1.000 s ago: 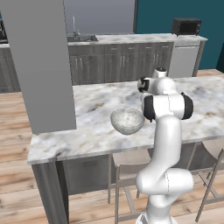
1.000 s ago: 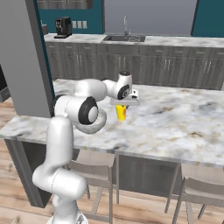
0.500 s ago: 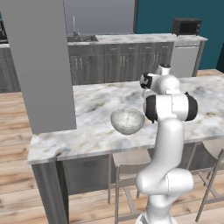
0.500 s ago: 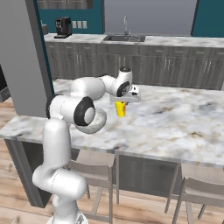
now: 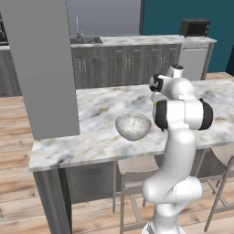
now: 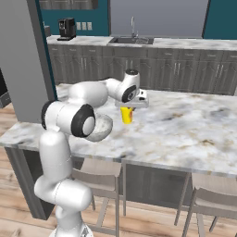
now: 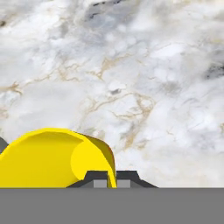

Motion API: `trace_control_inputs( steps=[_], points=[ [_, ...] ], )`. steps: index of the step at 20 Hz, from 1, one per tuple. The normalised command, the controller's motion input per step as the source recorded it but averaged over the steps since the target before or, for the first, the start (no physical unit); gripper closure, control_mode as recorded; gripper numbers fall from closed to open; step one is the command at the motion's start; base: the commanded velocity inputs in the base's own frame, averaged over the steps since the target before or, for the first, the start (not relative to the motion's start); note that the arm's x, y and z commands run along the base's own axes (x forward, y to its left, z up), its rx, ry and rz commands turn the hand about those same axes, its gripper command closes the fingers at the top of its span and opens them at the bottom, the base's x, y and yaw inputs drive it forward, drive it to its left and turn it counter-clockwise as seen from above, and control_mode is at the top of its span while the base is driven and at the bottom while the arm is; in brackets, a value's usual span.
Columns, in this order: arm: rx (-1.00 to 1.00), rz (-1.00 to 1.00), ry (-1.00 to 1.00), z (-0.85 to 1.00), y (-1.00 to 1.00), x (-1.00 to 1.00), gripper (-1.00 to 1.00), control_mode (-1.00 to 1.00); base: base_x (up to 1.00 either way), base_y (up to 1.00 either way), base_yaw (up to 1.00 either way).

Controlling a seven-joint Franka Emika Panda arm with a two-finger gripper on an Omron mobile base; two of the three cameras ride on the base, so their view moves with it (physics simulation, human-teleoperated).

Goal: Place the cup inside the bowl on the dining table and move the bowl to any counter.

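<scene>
My gripper (image 6: 127, 108) is shut on the rim of the small yellow cup (image 6: 126, 115), which hangs just above the marble dining table (image 6: 185, 134). In the hand view the cup (image 7: 52, 158) is at the lower left, with its wall pinched between my fingertips (image 7: 99, 178). The speckled grey-white bowl (image 5: 133, 125) stands upright on the table to the left of the cup. From the right base view the bowl (image 6: 104, 127) is partly hidden behind my elbow. The hand (image 5: 157, 85) is beyond the bowl, to its right.
A thick grey pillar (image 5: 43, 68) stands at the table's left end. A long counter (image 6: 185, 44) with a sink (image 6: 132, 40) runs along the back wall, with a coffee machine (image 6: 67, 28) and a microwave (image 5: 194, 27) on it. Stools (image 6: 99, 173) are tucked under the table's near edge.
My elbow has drawn back a little. The hand with the cup has stayed almost in place, slightly higher. The bowl has not moved.
</scene>
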Motion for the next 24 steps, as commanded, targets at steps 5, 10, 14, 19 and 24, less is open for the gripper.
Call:
trace_control_inputs(
  steps=[5,10,14,19,24],
  points=[
    [0.00,0.00,-0.04,0.16,0.08,-0.31,1.00,-1.00,0.00,0.00,0.00],
    [0.00,0.00,-0.06,0.18,0.16,-0.19,1.00,-1.00,0.00,0.00,0.00],
    [0.00,0.00,-0.03,0.17,0.21,-0.15,1.00,-1.00,0.00,0.00,0.00],
    [0.00,0.00,0.00,0.10,0.22,-0.08,1.00,-1.00,0.00,0.00,0.00],
    [0.00,0.00,0.00,0.09,0.28,-0.11,1.00,-1.00,0.00,0.00,0.00]
  ],
)
